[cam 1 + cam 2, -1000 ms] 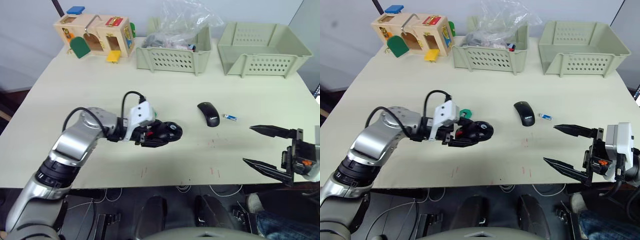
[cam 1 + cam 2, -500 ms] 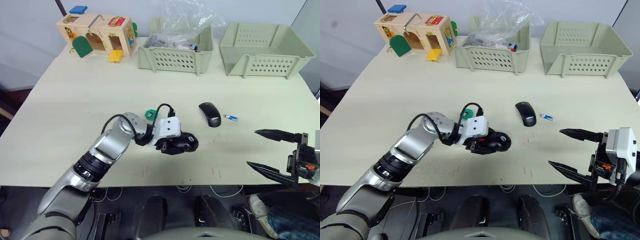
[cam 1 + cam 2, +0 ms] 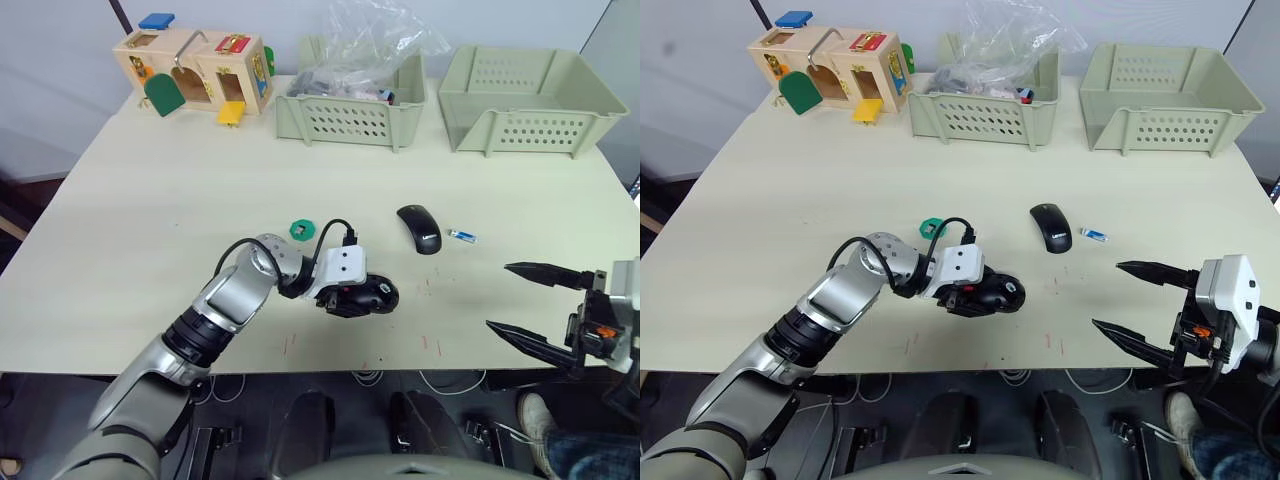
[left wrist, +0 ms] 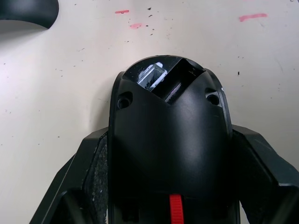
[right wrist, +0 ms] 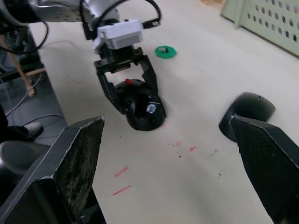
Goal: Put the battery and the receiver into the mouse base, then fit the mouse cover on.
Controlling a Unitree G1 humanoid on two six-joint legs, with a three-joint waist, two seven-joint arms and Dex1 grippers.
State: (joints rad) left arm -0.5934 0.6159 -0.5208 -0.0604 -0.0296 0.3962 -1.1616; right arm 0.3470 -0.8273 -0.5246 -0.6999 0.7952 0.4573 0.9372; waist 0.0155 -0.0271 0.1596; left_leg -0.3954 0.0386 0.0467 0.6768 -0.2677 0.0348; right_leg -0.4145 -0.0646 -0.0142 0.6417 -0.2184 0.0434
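Left hand (image 3: 985,296) clamped on the mouse base (image 3: 368,295); right hand (image 3: 535,305) spread wide and empty.

The left hand's two fingers (image 4: 88,175) press against either side of the mouse base, which sits on the worktop (image 3: 150,210) with its hollow top and red patch showing. The mouse cover (image 3: 418,227) lies on the worktop ahead of that hand and toward the right hand's side, and the battery (image 3: 461,236) lies just beyond the cover. A small green ring (image 3: 300,229) rests just beyond the left wrist. The right hand hovers near the worktop's front edge, well apart from both.
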